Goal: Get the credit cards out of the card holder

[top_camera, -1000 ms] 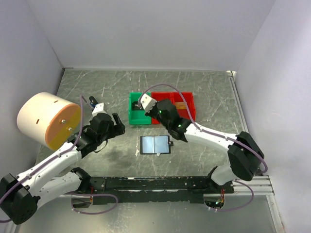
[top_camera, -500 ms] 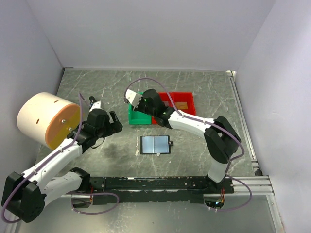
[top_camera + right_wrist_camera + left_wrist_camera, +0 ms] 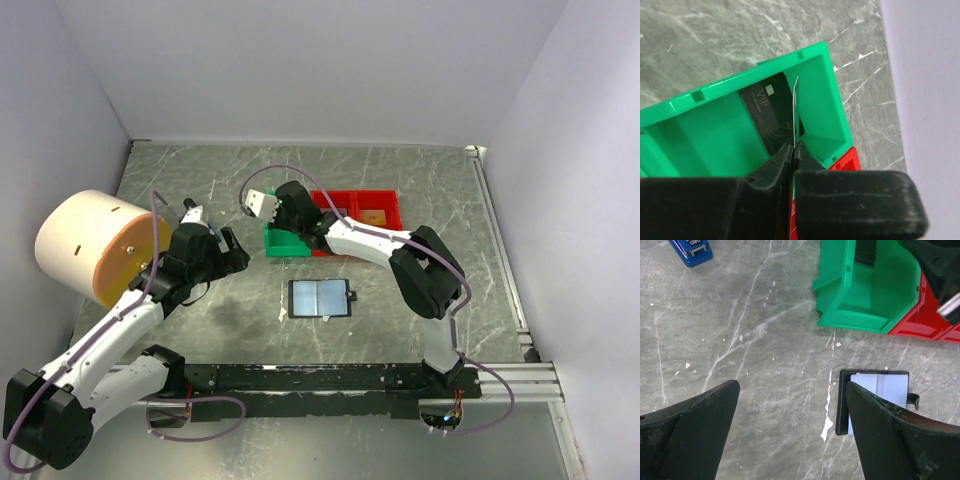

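The card holder (image 3: 320, 299) lies open and flat on the table, pale blue sleeves facing up; in the left wrist view the card holder (image 3: 842, 405) is partly behind one finger. My left gripper (image 3: 230, 255) (image 3: 792, 385) hangs open to its left, holding nothing. My right gripper (image 3: 283, 222) (image 3: 794, 150) is shut on a thin silvery credit card (image 3: 795, 110), seen edge-on, over the green bin (image 3: 285, 243) (image 3: 825, 100). A black credit card (image 3: 771, 112) lies inside that bin. An orange-gold card (image 3: 372, 215) rests in the red bin (image 3: 385, 200).
A big cream and orange cylinder (image 3: 95, 248) stands at the left. A small blue stick-shaped object (image 3: 690, 250) lies on the table behind my left gripper. The red bin (image 3: 930, 320) adjoins the green bin (image 3: 870, 295) on its right.
My right arm has swung left and down over the green bin, with the card in it. My left gripper has drawn back slightly and opened fully.
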